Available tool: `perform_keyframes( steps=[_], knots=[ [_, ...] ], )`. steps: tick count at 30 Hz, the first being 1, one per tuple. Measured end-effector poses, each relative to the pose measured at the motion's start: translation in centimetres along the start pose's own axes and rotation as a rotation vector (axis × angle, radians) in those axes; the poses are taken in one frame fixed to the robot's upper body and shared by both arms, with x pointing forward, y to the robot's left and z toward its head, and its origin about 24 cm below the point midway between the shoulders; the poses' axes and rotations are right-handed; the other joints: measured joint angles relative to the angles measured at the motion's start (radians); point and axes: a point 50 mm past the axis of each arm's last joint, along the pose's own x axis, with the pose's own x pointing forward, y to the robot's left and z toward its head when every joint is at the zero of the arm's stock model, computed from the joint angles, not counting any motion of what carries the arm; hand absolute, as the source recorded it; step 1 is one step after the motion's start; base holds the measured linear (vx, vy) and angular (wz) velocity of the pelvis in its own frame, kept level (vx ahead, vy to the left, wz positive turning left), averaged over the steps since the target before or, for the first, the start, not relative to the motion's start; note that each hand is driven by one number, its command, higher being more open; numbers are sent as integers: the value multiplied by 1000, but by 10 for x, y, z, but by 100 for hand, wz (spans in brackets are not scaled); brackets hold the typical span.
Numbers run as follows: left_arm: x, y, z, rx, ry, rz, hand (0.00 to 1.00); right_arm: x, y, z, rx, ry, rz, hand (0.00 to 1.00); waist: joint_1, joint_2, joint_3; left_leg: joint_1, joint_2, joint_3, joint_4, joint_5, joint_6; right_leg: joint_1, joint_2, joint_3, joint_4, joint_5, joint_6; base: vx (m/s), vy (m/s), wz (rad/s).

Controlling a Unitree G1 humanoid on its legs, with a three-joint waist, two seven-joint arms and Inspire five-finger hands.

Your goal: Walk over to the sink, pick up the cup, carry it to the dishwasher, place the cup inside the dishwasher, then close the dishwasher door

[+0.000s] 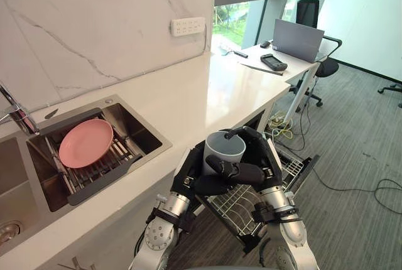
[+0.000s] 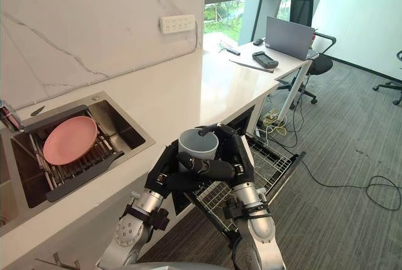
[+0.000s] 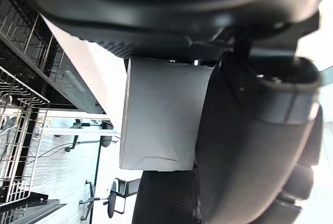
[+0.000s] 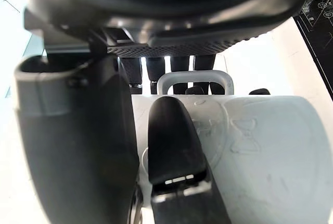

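Out in front of the counter (image 1: 188, 94), seen from my head, my 2 hands clasp the grey cup (image 1: 223, 149) upright above the open dishwasher's pulled-out rack (image 1: 235, 206). My left hand (image 1: 187, 177) curls on 1 side, my right hand (image 1: 260, 155) on the other. A pink plate (image 1: 86, 142) lies in the sink (image 1: 135, 125). From my left wrist, the cup's wall sits against my palm, thumb (image 3: 255, 146) wrapped beside it. From my right wrist, a finger (image 4: 174, 135) curls across the cup, its handle (image 4: 195, 75) beyond.

White counter (image 1: 188, 94) with a sunken sink (image 1: 148, 133).
The sink sat at nine o'clock; at one o'clock, on the far end, stood an open laptop (image 1: 297, 39), a black handset (image 1: 274, 62) just before it.
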Motion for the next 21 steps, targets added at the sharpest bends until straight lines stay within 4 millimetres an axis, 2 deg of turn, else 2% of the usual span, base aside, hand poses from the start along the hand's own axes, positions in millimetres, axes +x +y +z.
perform_keyframes(
  steps=[9,21],
  knots=[
    [-1,6,2,22,-2,20,100,1,-2,2,-31,-16,-20,0,0,2,-2,0,1,0,0,0,-1,1,0,-2,0,-3,-1,0,0,0],
    [-5,9,0,6,4,64,100,3,6,1,-64,-24,-22,0,2,6,4,-3,2,-2,-3,-3,-4,-1,1,-7,3,-9,-1,0,0,0]
  ],
)
